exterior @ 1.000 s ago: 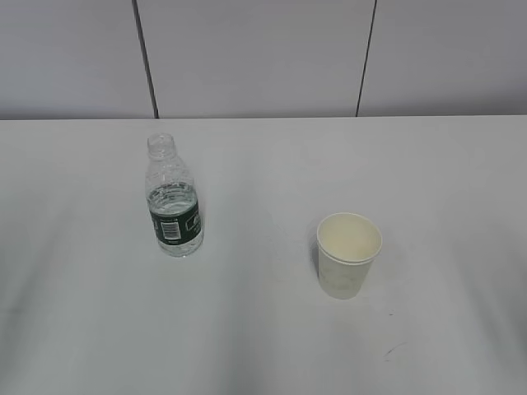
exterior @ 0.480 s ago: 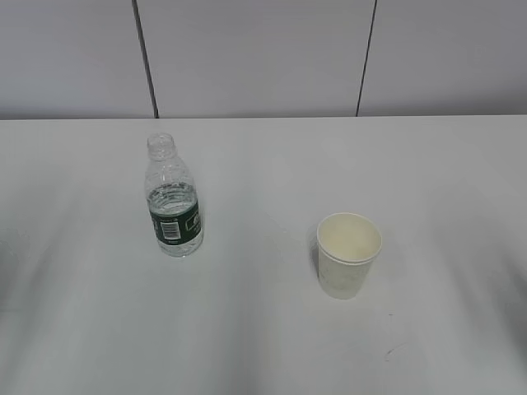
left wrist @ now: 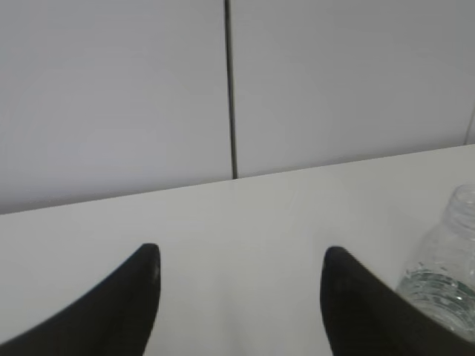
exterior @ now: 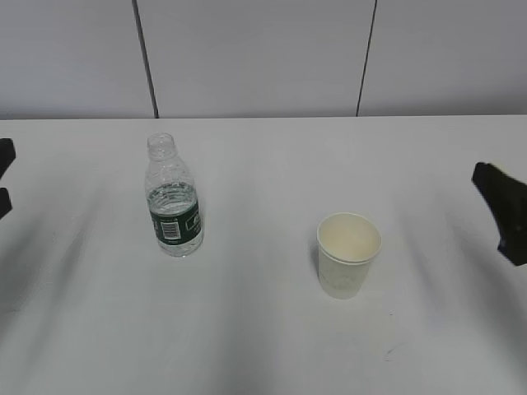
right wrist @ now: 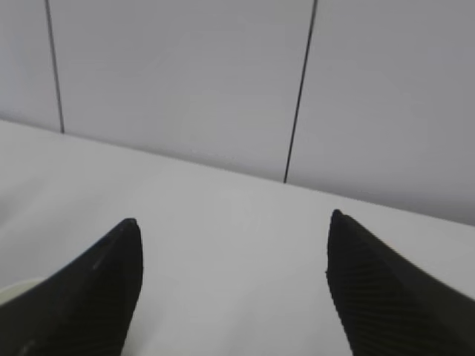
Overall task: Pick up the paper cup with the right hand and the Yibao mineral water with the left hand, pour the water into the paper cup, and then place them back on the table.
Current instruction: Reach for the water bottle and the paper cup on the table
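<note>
The Yibao mineral water [exterior: 173,199], a clear capless bottle with a dark green label, stands upright left of centre on the white table [exterior: 263,329]. The off-white paper cup [exterior: 348,253] stands upright right of centre. My left gripper [exterior: 3,178] shows at the left edge, well left of the bottle; its jaws are wide apart and empty [left wrist: 241,256], with the bottle's neck [left wrist: 445,267] to their right. My right gripper [exterior: 501,210] shows at the right edge, right of the cup; it is open and empty [right wrist: 234,222], with a bit of the cup rim [right wrist: 13,291] at its lower left.
A grey panelled wall [exterior: 263,58] with dark vertical seams runs behind the table's far edge. Soft shadows of the arms fall on the tabletop at both sides.
Both grippers have come into the exterior view, the left at the left edge and the right at the right edge. The bottle and cup have not moved.
</note>
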